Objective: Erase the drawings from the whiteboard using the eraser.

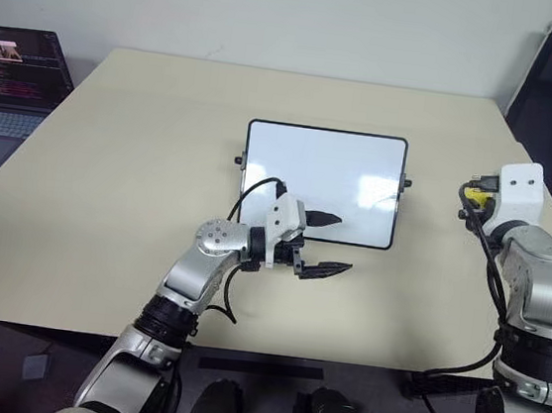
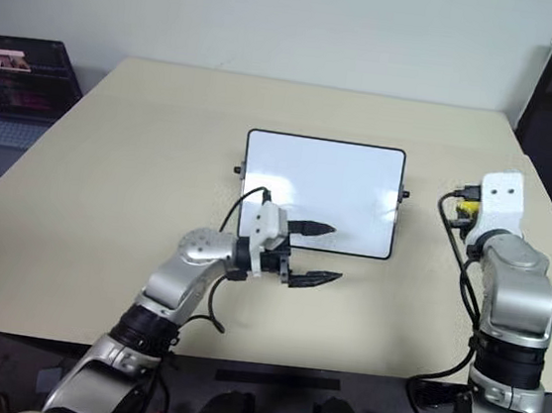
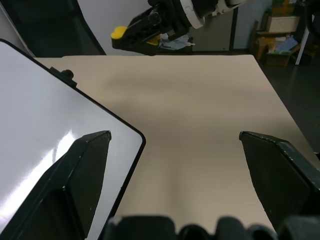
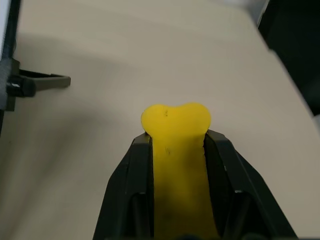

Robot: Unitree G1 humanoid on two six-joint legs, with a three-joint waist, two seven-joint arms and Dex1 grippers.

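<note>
Whiteboard (image 1: 322, 182): centre of frame on the table (image 1: 137, 201), surface looks blank.
Eraser (image 4: 176, 150): clenched in right claw (image 4: 176, 142), right edge, off the board.
Left claw (image 1: 327, 244): spread empty at board's lower edge.
Progress: erasing seemingly done.

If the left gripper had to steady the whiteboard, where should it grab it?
Probably the lower edge of the whiteboard, coming from the robot's side. The board stands up with a thin frame, and the open left gripper hangs at that edge, one finger over the board.
</note>
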